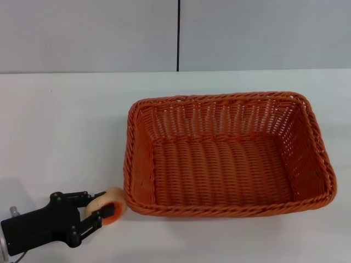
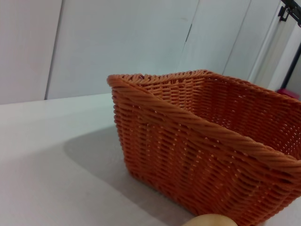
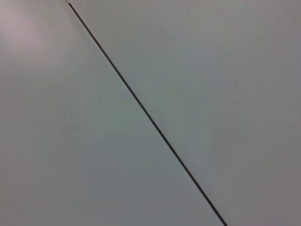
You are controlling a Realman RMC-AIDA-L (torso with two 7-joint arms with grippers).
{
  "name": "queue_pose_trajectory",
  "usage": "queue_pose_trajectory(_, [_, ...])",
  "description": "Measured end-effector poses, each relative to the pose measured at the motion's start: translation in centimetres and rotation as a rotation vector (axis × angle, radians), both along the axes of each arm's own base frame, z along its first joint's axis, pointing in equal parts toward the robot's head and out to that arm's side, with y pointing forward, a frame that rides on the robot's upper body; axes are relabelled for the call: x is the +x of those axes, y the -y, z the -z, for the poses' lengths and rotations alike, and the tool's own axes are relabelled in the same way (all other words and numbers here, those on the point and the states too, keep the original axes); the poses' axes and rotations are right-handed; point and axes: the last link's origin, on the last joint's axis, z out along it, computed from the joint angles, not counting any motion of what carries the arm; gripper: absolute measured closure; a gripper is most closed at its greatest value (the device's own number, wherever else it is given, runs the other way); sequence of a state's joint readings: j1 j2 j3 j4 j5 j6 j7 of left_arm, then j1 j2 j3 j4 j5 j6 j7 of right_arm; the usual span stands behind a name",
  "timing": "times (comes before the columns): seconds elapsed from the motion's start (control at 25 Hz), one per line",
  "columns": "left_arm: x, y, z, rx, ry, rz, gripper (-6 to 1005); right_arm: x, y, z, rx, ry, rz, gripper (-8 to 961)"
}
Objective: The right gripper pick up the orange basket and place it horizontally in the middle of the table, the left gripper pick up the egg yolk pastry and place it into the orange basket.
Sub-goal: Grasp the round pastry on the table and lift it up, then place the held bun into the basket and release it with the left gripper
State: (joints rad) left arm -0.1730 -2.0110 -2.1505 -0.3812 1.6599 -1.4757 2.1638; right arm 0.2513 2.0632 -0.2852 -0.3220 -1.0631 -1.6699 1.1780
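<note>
The orange basket (image 1: 230,156) lies lengthwise across the middle of the white table (image 1: 66,126), its inside bare. At the table's near left, my left gripper (image 1: 101,210) is shut on the egg yolk pastry (image 1: 108,204), a pale ball with an orange-red patch, just outside the basket's near left corner. In the left wrist view the basket (image 2: 207,146) fills the middle and right of the frame and the top of the pastry (image 2: 210,220) peeks in at the lower edge. The right gripper is out of view; its wrist view shows only a grey wall with a dark seam.
A grey wall (image 1: 88,33) with a vertical seam (image 1: 178,33) rises behind the table. White tabletop stretches to the left of the basket and along its front.
</note>
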Motion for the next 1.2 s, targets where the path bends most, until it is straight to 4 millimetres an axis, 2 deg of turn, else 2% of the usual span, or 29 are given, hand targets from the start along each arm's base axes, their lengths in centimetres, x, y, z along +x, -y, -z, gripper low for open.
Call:
queue_pose_trajectory(0.16, [-0.1,-0.2,-0.2,0.016,0.002,-0.007,728,0.0,0.0,0.0,0.0,0.0,0.001,345])
queue_pose_trajectory(0.32, [-0.7,-1.3,-1.7,0.126,0.016,-0.06,743,0.0,-0.1,0.0,-0.001,0.0,0.001,345])
queue_pose_trajectory(0.36, [-1.0,-2.1,-2.9,0.209,0.033,-0.093,747,0.0,-0.1,0.0,-0.001,0.0,0.001,345])
queue_pose_trajectory(0.4, [-1.0,-2.1,-2.9,0.209,0.033,-0.093,751,0.0,-0.1,0.0,-0.001,0.0,0.001,345])
queue_pose_trajectory(0.44, [-1.2,-3.0,-4.1,0.304,0.06,-0.132,755,0.0,-0.1,0.1,-0.002,-0.004,0.002,345])
queue_pose_trajectory(0.48, [-1.2,-3.0,-4.1,0.304,0.06,-0.132,759,0.0,-0.1,0.1,-0.002,-0.004,0.002,345])
queue_pose_trajectory(0.52, [-1.1,-4.0,-5.3,0.403,0.107,-0.167,763,0.0,-0.1,0.1,-0.003,-0.006,0.001,345])
queue_pose_trajectory(0.6, [0.3,-5.5,-6.0,0.471,0.179,-0.14,779,0.0,-0.1,0.3,-0.005,-0.011,0.002,345])
queue_pose_trajectory(0.64, [0.3,-5.5,-6.0,0.471,0.179,-0.14,788,0.0,-0.1,0.3,-0.005,-0.011,0.002,345])
queue_pose_trajectory(0.76, [2.5,-6.7,-5.6,0.438,0.242,-0.052,826,0.0,-0.1,0.5,-0.01,-0.018,0.002,345])
queue_pose_trajectory(0.8, [4.1,-7.3,-4.8,0.392,0.282,0.006,847,0.0,-0.1,0.7,-0.013,-0.021,0.003,345])
queue_pose_trajectory(0.84, [4.1,-7.3,-4.8,0.392,0.282,0.006,856,0.0,-0.1,0.7,-0.013,-0.021,0.003,345])
queue_pose_trajectory(0.92, [6.6,-8.1,-3.1,0.292,0.326,0.085,873,0.1,-0.1,0.8,-0.015,-0.023,0.01,345])
queue_pose_trajectory(0.96, [6.6,-8.1,-3.1,0.292,0.326,0.085,882,0.1,-0.1,0.8,-0.015,-0.023,0.01,345])
queue_pose_trajectory(1.0, [7.9,-8.4,-1.9,0.223,0.334,0.127,891,0.1,0.0,0.8,-0.016,-0.024,0.013,345])
queue_pose_trajectory(1.04, [7.9,-8.4,-1.9,0.223,0.334,0.127,897,0.1,0.0,0.8,-0.016,-0.024,0.013,345])
queue_pose_trajectory(1.12, [9.4,-8.7,-0.4,0.145,0.337,0.171,908,0.2,0.0,0.8,-0.016,-0.023,0.016,345])
queue_pose_trajectory(1.2, [10.1,-9.0,0.3,0.111,0.337,0.189,920,0.2,0.0,0.8,-0.016,-0.024,0.018,345])
